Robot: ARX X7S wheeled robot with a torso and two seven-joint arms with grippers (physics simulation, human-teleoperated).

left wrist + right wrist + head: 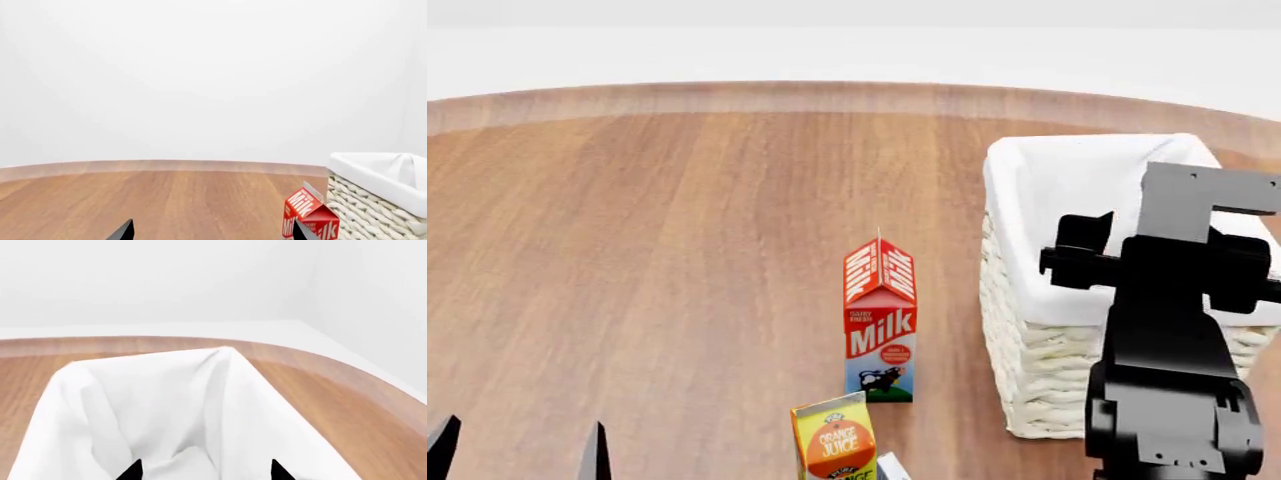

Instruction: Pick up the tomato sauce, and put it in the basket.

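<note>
Black right arm (pixel 1168 380) fills the head view's lower right, reaching over the basket (pixel 1014 300). Its gripper (pixel 203 471) hangs above the white lining, fingertips parted with nothing visible between them. The tomato sauce shows in no view, so its place cannot be told. On the wood table (pixel 667 250), a milk carton (pixel 881 325) stands upright at the basket's 9 o'clock, close but apart. An orange juice carton (pixel 834 440) stands just nearer the camera. At lower left, the left gripper (pixel 518 452) holds its fingertips spread and empty.
</note>
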